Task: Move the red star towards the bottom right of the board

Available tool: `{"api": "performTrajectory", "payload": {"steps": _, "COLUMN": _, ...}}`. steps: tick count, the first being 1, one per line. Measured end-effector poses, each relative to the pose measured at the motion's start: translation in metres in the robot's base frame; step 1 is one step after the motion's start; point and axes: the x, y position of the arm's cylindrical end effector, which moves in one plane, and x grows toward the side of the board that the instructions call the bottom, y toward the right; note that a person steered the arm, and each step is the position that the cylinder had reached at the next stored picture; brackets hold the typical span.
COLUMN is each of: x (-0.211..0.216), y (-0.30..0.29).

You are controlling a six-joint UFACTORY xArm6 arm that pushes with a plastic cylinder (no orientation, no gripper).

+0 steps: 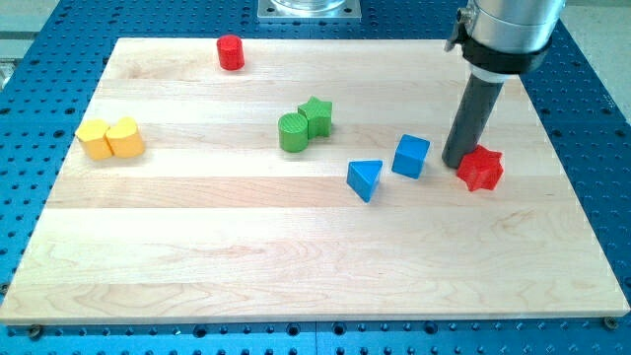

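Right now I have my tip (pixel 456 162) touching the red star (pixel 480 169) on its left edge, toward the view's left. I use the red star as my landmark. It sits on the right part of the surface (pixel 296 256), about midway between top and bottom. My tool is a plain dark rod with nothing to open or close, and it holds nothing. Just left of the star, beyond my tip, stands the blue cube (pixel 411 156), and further left lies the blue triangle (pixel 365 179). Well left and slightly above are the green star (pixel 316 115) and green cylinder (pixel 293 132), touching. Far left sit 2 yellow blocks (pixel 110 138) together. Far up-left stands the red cylinder (pixel 231 52).
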Motion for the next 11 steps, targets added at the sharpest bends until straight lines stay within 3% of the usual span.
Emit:
{"api": "performTrajectory", "payload": {"steps": 1, "x": 0.006, "y": 0.001}}
{"api": "performTrajectory", "payload": {"steps": 2, "x": -0.022, "y": 0.018}}
{"api": "performTrajectory", "payload": {"steps": 3, "x": -0.024, "y": 0.041}}
{"api": "performTrajectory", "payload": {"steps": 7, "x": 0.094, "y": 0.006}}
{"api": "performTrajectory", "payload": {"steps": 8, "x": 0.075, "y": -0.011}}
{"api": "performTrajectory", "payload": {"steps": 10, "x": 0.107, "y": -0.035}}
{"api": "performTrajectory", "payload": {"steps": 11, "x": 0.112, "y": -0.013}}
